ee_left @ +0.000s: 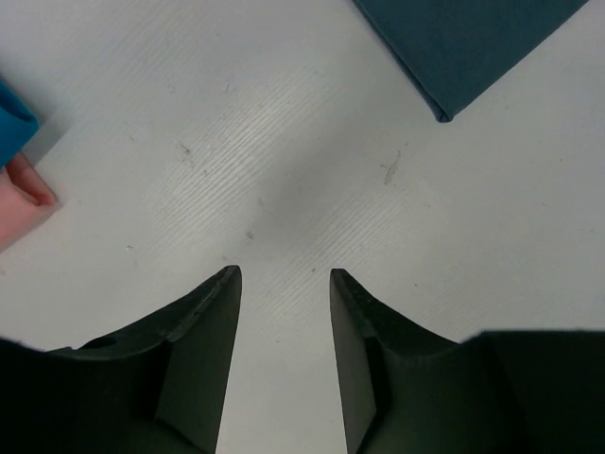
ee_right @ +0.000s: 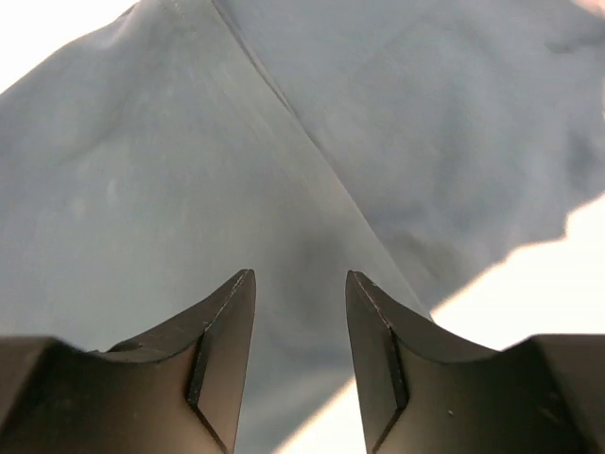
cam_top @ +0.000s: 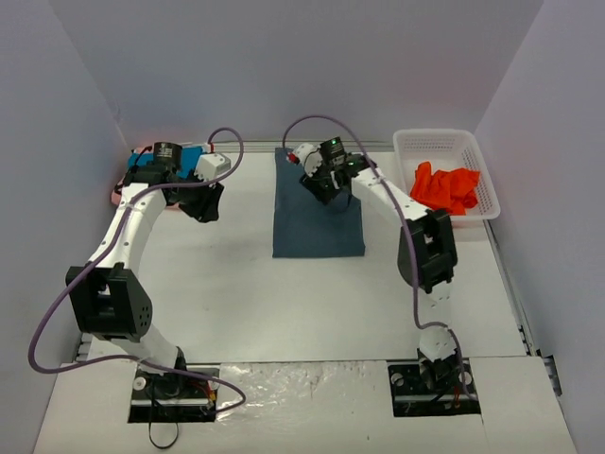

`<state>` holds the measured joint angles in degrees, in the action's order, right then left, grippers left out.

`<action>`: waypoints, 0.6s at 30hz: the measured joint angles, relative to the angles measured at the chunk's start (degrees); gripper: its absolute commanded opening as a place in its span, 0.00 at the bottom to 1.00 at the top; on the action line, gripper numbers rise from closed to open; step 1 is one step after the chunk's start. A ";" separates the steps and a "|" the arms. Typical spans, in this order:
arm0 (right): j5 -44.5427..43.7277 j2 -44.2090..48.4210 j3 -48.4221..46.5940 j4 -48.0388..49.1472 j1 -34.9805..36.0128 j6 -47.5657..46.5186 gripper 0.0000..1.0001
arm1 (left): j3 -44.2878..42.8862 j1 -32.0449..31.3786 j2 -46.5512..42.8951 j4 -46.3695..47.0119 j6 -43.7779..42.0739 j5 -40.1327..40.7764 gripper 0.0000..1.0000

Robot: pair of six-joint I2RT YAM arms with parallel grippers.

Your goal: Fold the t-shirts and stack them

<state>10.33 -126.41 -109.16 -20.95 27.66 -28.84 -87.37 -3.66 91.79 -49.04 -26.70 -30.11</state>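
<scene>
White table (cam_top: 236, 284), slate-blue tee (cam_top: 317, 227) folded flat, neat rect, L & R jaws part-open, empty.

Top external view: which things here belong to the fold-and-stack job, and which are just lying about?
Part of the job:
dark blue-grey t-shirt, folded flat mid-table
teal-blue t-shirt, far left corner
pale pink t-shirt, under the teal one
orange-red t-shirt, crumpled in the basket

Just there:
white lattice basket, far right, only a container
table
</scene>
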 measured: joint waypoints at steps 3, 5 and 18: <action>-0.63 10.27 8.20 0.11 -0.48 -0.48 0.43 | 0.00 -0.63 0.44 0.00 -0.07 -2.16 0.45; -1.27 16.87 13.88 0.28 -0.76 -1.18 0.43 | 0.00 -1.64 0.87 -0.11 -0.31 -2.99 0.45; -1.07 34.99 41.88 -6.67 -4.46 -2.47 0.46 | 9.70 -26.38 1.33 5.88 -7.08 4.17 0.44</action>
<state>9.26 -91.42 -67.29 -27.62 23.20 -31.31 -77.67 -30.04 93.12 -43.16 -33.78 -25.93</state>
